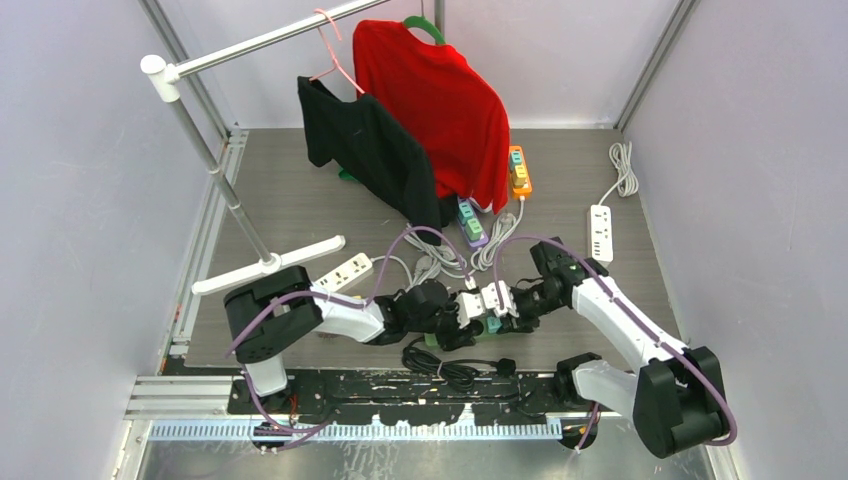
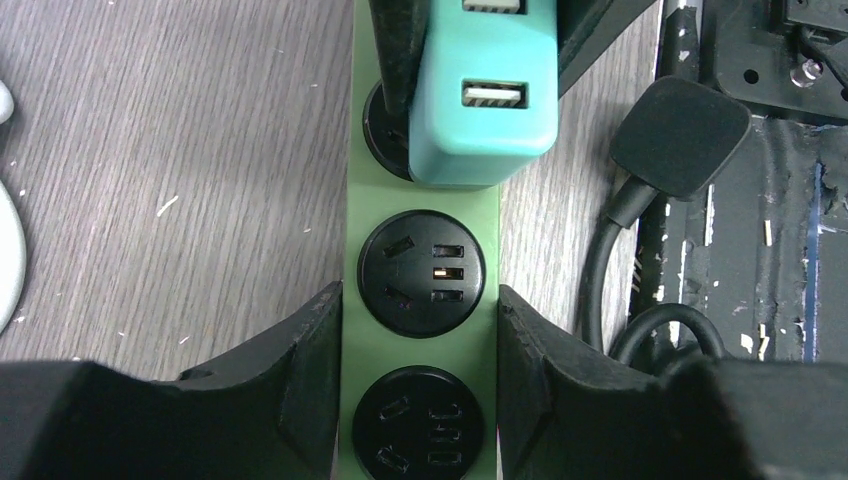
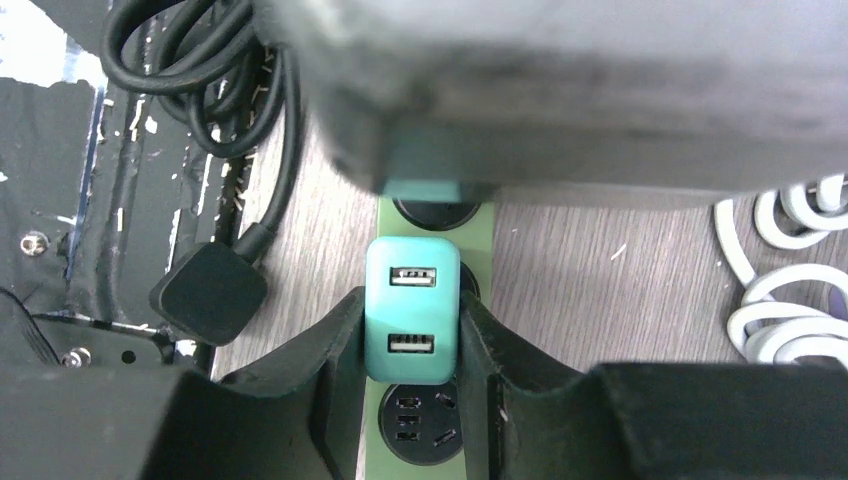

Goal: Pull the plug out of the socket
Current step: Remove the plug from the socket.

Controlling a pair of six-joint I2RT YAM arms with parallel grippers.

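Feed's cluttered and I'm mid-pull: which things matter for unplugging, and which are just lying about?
In the job: teal plug, green power strip, right gripper on the plug, left gripper on the strip.
Lying about: black plug, orange power strip, red shirt, black shirt.

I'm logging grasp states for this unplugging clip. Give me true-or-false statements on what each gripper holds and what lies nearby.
1. The right gripper grips the teal USB plug by its sides. True.
2. The left gripper holds that plug too. False: it clamps the green power strip.
3. The plug shows two USB ports. True.
4. The black plug is inserted in the strip. False: it lies loose beside it.
5. The red garment lies folded flat. False: it hangs on a green hanger.
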